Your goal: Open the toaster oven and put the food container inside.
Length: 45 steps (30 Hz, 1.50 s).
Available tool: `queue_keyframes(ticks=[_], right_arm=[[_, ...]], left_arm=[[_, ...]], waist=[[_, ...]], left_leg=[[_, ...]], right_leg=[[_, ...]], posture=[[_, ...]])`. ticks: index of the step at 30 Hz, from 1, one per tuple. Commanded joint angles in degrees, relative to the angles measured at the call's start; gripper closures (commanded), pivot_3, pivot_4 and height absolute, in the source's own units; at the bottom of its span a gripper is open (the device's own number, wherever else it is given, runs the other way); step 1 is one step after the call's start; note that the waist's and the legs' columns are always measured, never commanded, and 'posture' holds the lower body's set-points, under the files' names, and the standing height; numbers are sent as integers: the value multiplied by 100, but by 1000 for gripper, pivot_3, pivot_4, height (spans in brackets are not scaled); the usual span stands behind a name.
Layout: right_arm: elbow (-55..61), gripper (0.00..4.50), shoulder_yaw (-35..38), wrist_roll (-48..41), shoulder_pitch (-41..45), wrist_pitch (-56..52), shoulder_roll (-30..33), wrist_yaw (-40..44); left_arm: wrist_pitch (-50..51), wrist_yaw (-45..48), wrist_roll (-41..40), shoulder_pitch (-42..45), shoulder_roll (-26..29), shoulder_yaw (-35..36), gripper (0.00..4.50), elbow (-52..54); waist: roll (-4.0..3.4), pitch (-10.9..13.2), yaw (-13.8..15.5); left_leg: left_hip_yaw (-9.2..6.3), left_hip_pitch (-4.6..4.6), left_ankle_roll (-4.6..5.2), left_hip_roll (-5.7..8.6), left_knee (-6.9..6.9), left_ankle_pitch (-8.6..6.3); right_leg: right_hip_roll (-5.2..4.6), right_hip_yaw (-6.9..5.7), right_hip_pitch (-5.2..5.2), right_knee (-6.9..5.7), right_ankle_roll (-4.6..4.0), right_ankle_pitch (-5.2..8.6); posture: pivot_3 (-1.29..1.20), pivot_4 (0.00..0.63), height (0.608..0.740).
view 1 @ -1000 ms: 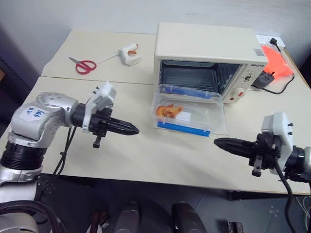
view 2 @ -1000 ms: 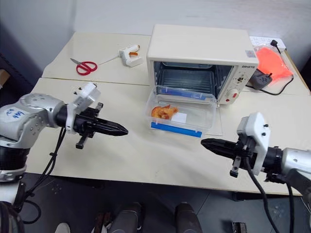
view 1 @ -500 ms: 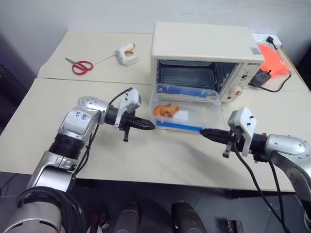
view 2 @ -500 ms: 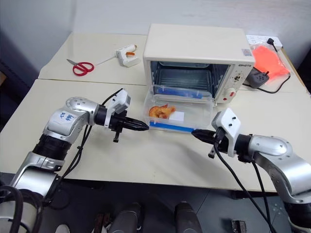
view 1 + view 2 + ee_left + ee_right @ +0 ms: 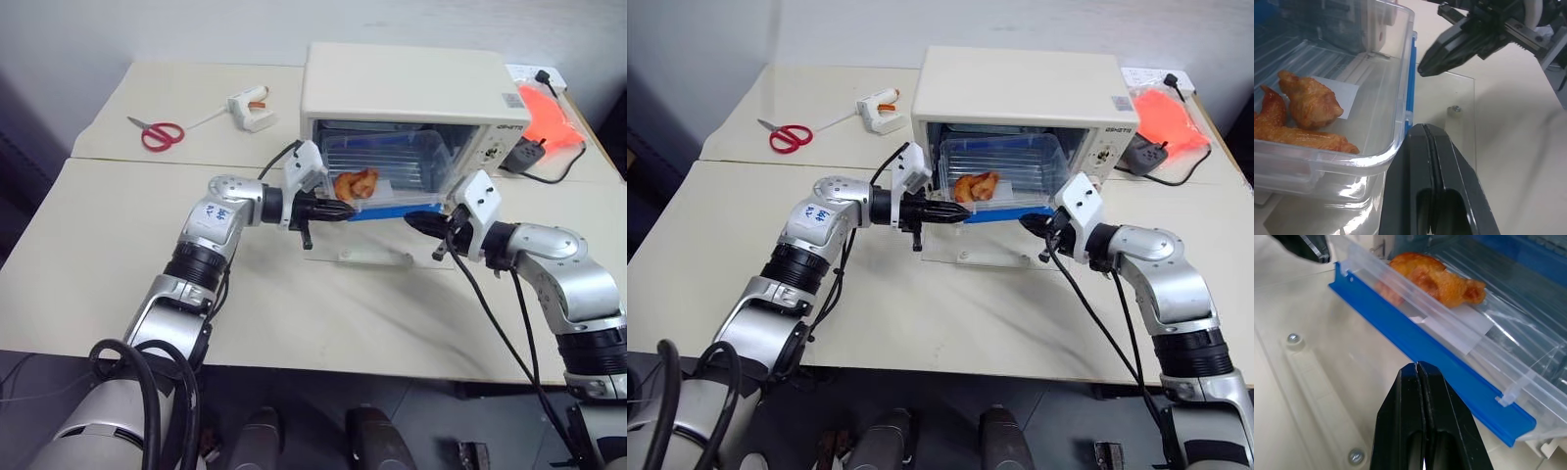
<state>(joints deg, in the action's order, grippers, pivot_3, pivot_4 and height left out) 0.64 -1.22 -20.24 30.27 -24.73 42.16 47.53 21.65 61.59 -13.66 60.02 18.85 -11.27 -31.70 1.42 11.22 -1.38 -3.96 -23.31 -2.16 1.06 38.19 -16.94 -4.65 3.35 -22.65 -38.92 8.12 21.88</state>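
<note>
Head pair looks down across the table (image 5: 118, 255); wrist views closely share the food container (image 5: 1352, 98).

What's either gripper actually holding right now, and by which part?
Nothing is clamped. Both grippers are shut on nothing: left gripper and right gripper press their closed tips against opposite ends of the clear plastic food container at the cream-white toaster oven.

food container (image 5: 1004, 181) in toaster oven (image 5: 1019, 98) mouth, scissors (image 5: 784, 135) far left on table (image 5: 715, 245)

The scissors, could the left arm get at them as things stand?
Probably yes: the scissors lie in the open on the table's far left, only a white glue gun beside them, though the shut left end effector is at the food container.
</note>
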Motion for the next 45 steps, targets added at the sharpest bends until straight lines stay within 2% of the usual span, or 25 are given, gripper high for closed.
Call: queue_keyframes(ticks=[1,8,12,17,19,22,25,27,32,37,39,40,45], right_arm=[[77,4454,238,56,-58,161,156,143],[-391,4454,141,326,364,425,10,142],[-977,4454,-121,755,858,869,-454,-118],[-2064,4454,-14,1189,1622,1402,-1036,-876],[-2206,4454,-5,1211,1704,1484,-1078,-863],[-2063,4454,-46,1171,1608,1521,-1029,-695],[-1746,4454,37,1049,1410,1388,-935,-522],[-1447,4454,128,949,1224,1233,-823,-383],[-527,4454,518,672,577,779,-303,-122],[550,4454,1128,202,-332,42,304,109],[1069,4094,1439,-121,-792,-369,473,177],[1357,3902,1585,-266,-1067,-541,551,224],[2401,2263,2074,-657,-2117,-1137,721,196]], left_arm=[[160,180,-73,-149,128,67,4500,608],[446,-41,-2,-376,169,110,4500,1050],[-92,-991,426,-14,-151,190,4500,197],[-908,-2673,828,932,-653,576,4500,-1498],[-1123,-2990,807,1195,-765,751,4500,-1928],[-1297,-2962,772,1309,-855,863,4500,-2066],[-1020,-2370,570,1002,-853,849,4500,-1409],[-635,-1867,379,628,-738,764,4500,-603],[714,-1051,-299,-240,-113,846,4500,1559],[1762,-732,-951,-654,645,1161,4500,2793],[2002,-728,-1094,-792,923,1282,4500,3047],[2155,-719,-1197,-851,1052,1371,4130,3120],[2547,-290,-1802,-1240,1575,1548,2743,3780]], waist=[[0,0,-26],[0,0,-37],[0,0,-32],[0,0,-30],[0,0,-30],[0,0,-37],[0,0,-40],[-1,0,-42],[-1,0,-58],[-2,-1,-20],[-2,-1,-20],[-2,-1,-20],[-2,-1,-14]], left_leg=[[1,0,0,0,3,0],[2,2,-2,-14,16,1],[2,3,-2,-15,19,2],[2,-1,-3,-2,26,2],[2,-2,-4,2,15,2],[5,-2,-6,3,4,3],[9,-2,-5,11,-7,3],[13,-3,-2,15,-8,1],[24,-7,3,16,-5,-1],[22,4,7,17,13,5],[19,16,8,17,12,4],[18,17,9,17,11,4],[13,17,11,17,7,2]], right_leg=[[-1,1,2,-1,0,0],[-1,5,4,-10,0,0],[-1,3,5,-9,0,0],[-4,2,-2,-15,0,0],[-7,0,-7,-17,0,0],[-16,-16,-14,-25,0,0],[-39,-54,-21,-26,0,0],[-75,-112,-30,-35,0,0],[-89,-128,-38,-49,-1,-1],[-89,-127,-18,-46,-1,-1],[-88,-127,-3,-41,-1,-1],[-88,-127,0,-37,-1,-1],[-86,-130,9,-24,-2,-1]], posture=[[0,150,740],[0,150,740],[0,150,740],[0,150,740],[0,150,740],[0,150,740],[0,150,740],[0,150,740],[0,150,740],[0,150,740],[0,150,740],[0,150,740],[0,150,740]])
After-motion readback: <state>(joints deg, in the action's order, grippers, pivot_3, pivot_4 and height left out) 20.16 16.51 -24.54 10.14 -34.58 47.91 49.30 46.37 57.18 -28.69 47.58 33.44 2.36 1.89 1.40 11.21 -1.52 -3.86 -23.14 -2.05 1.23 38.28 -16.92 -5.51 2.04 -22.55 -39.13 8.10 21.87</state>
